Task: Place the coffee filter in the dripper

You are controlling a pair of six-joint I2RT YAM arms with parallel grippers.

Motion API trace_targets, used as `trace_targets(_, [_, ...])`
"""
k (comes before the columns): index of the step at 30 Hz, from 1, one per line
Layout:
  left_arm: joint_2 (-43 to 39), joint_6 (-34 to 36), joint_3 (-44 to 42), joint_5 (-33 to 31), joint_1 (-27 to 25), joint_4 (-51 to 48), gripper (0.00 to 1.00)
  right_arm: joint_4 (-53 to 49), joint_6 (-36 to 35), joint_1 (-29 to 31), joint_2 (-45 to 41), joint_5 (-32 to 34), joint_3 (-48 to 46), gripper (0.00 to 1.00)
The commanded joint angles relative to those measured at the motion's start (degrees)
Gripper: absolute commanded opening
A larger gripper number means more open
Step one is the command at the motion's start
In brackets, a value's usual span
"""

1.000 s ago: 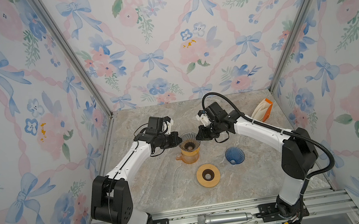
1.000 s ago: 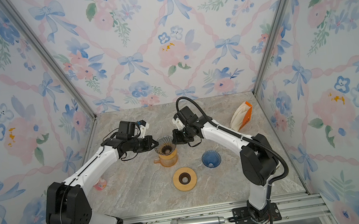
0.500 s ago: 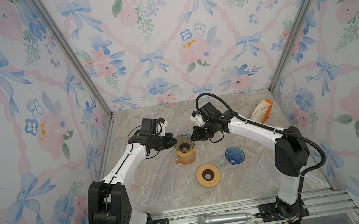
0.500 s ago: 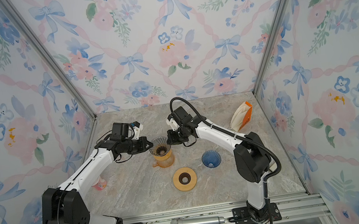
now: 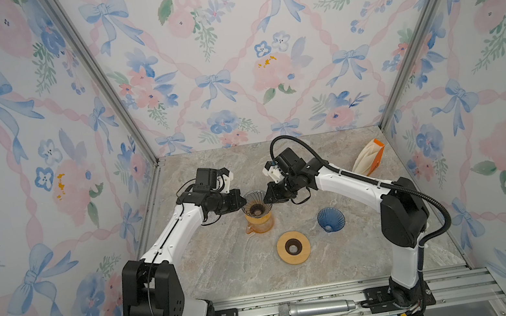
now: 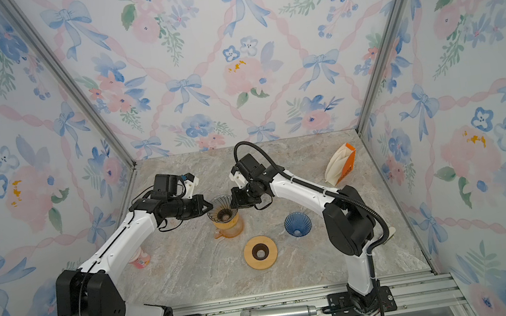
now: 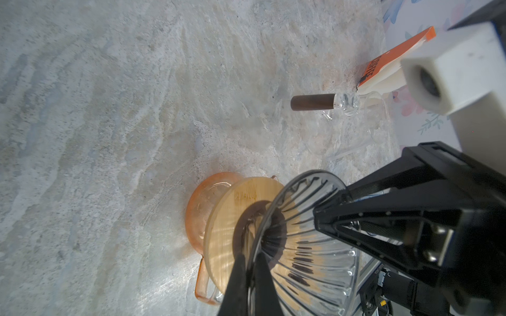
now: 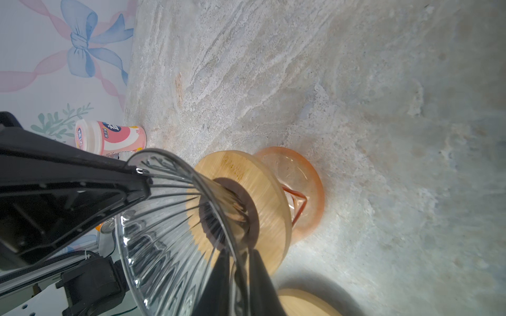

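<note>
Both top views: dripper on orange jug
Left gripper pinches its rim; right gripper grip unclear; filters at bench's back right corner

Your clear dripper is shiny glass with ribs in it. It sits on a smooth, pale wood ring, and that sits on the orange jug, which is see-through glass too. Under the jug, the table looks like smooth, slightly shiny stone. Near the jug you have a second wood ring and a shiny, see-through blue dripper. Well behind the jug are white paper filters.
</note>
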Motion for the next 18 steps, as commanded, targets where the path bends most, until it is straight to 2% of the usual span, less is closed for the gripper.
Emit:
trace_targets(1, [0.02,1.60,1.16,-2.72,0.53,-2.81,0.12,-4.44,0.15,-0.06,0.15,0.72,0.63,0.22])
trace_targets(10, [-0.14,-0.08,4.78,-3.67,0.53,-2.75,0.24,-4.41,-0.49,-1.70,-3.44,-0.80,1.67,0.34])
trace_targets(14, [-0.52,-0.62,6.79,-4.88,0.25,-2.64,0.35,-5.24,-1.42,-2.43,-5.58,-0.10,2.19,0.39])
trace_targets(18, [-0.52,-0.80,8.83,-5.97,0.17,-2.51,0.41,-5.38,-1.96,-3.26,-7.56,0.79,2.30,0.41])
